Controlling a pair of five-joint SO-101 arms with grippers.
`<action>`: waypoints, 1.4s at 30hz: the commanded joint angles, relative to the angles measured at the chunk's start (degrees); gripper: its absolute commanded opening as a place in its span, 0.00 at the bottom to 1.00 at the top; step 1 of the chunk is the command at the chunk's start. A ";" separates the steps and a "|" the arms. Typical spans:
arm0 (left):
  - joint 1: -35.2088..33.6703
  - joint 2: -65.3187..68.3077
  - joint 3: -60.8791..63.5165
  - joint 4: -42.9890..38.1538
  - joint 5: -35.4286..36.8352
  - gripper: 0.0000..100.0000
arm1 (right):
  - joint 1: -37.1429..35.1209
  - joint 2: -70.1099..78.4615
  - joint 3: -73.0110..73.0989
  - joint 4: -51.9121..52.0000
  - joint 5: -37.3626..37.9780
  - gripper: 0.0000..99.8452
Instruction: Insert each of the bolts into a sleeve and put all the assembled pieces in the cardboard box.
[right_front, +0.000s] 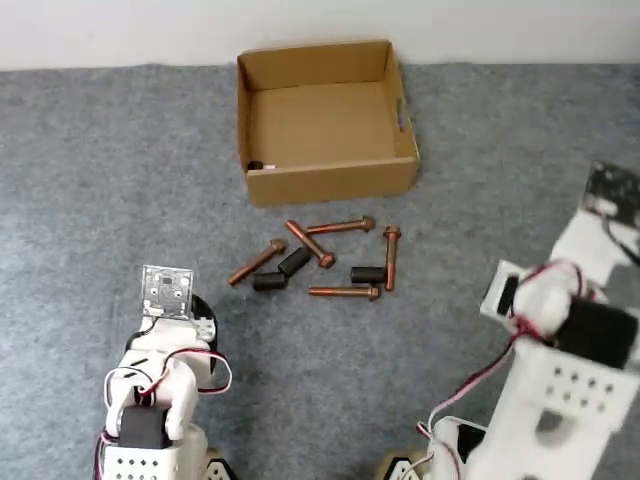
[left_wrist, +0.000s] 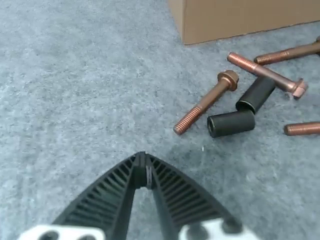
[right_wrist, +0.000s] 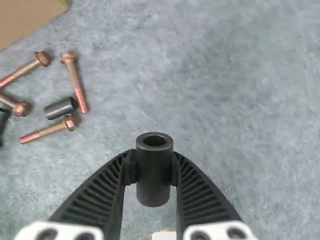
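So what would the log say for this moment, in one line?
right gripper: shut on sleeve | left gripper: shut, empty | bolts: loose beside cardboard box

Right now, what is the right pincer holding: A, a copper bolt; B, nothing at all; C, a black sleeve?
C: the right wrist view shows the right pincer clamped on a black sleeve, with the sleeve's open end facing the camera.
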 joint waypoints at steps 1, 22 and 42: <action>-1.41 -0.26 -2.33 -4.92 0.00 0.01 | 3.03 -6.73 2.55 2.24 -0.53 0.01; -1.58 66.46 -61.41 17.23 -11.78 0.12 | 4.79 -22.81 16.88 1.71 -0.97 0.01; 6.86 113.14 -102.55 28.84 -24.00 0.16 | 4.79 -22.99 16.97 1.71 -4.04 0.01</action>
